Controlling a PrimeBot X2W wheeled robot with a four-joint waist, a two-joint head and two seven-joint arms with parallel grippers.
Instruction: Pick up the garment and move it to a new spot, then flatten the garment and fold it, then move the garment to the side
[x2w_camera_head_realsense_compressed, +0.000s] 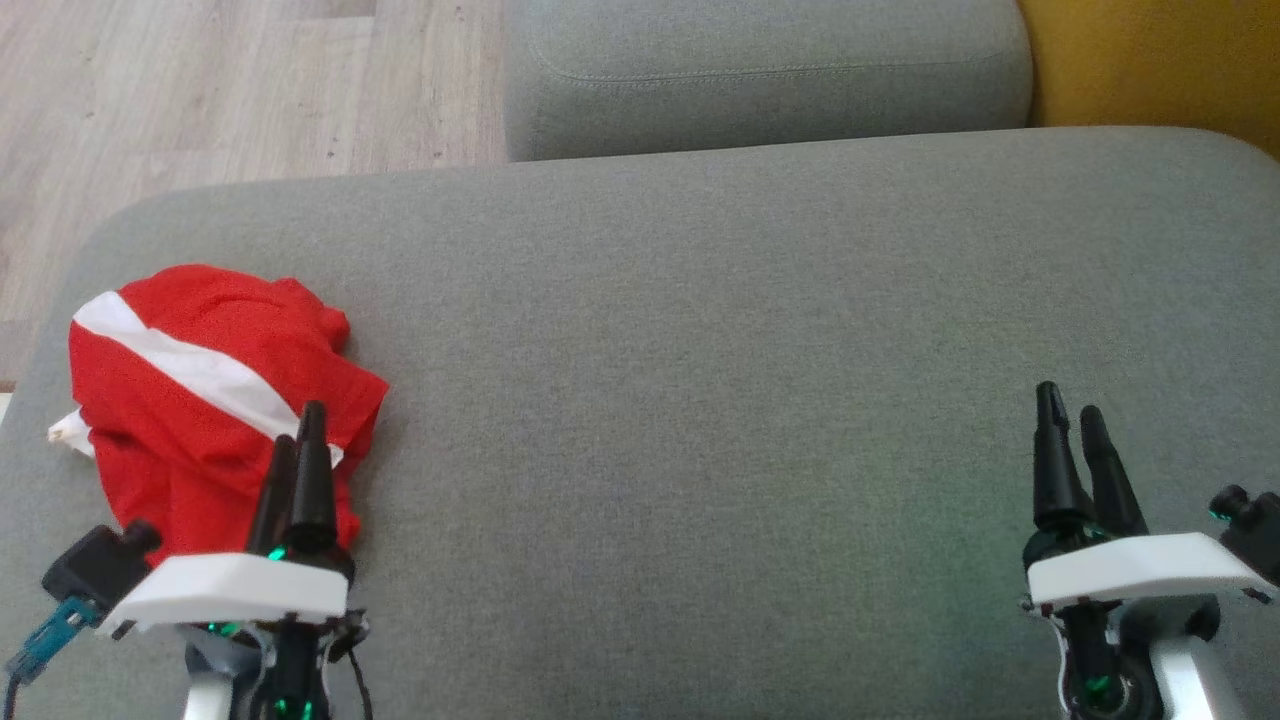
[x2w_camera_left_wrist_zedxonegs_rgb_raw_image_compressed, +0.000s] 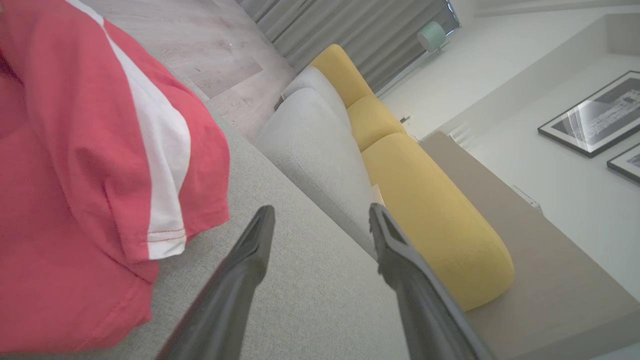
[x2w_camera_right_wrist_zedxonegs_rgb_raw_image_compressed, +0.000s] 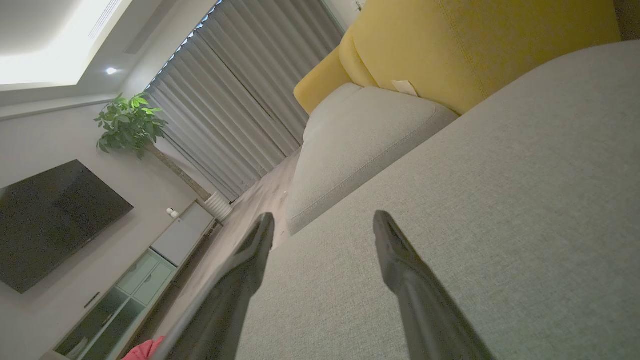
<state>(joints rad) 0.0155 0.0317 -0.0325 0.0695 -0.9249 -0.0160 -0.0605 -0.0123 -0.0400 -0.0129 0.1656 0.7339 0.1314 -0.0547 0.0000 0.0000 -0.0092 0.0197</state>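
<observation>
grey sofa seat (x2w_camera_head_realsense_compressed: 700, 350), yellow cushion (x2w_camera_head_realsense_compressed: 1150, 60) behind, wood floor (x2w_camera_head_realsense_compressed: 200, 90) — curtains (x2w_camera_right_wrist_zedxonegs_rgb_raw_image_compressed: 240, 100), leafy plant (x2w_camera_right_wrist_zedxonegs_rgb_raw_image_compressed: 130, 125), dark tv (x2w_camera_right_wrist_zedxonegs_rgb_raw_image_compressed: 55, 220)

The garment (x2w_camera_head_realsense_compressed: 200, 400) lies on the cushion's (x2w_camera_head_realsense_compressed: 700, 350) left end, beside the left hand (x2w_camera_head_realsense_compressed: 299, 425).

Head view looks steeply down onto grey sofa seat (x2w_camera_head_realsense_compressed: 700, 350); left wrist view sits well above the seat, rolled, facing yellow cushions (x2w_camera_left_wrist_zedxonegs_rgb_raw_image_compressed: 435, 225); right wrist view equally high, rolled, facing curtains (x2w_camera_right_wrist_zedxonegs_rgb_raw_image_compressed: 250, 100); all three share the seat and far grey cushion (x2w_camera_head_realsense_compressed: 760, 70); head and left wrist share red garment (x2w_camera_head_realsense_compressed: 200, 400).
</observation>
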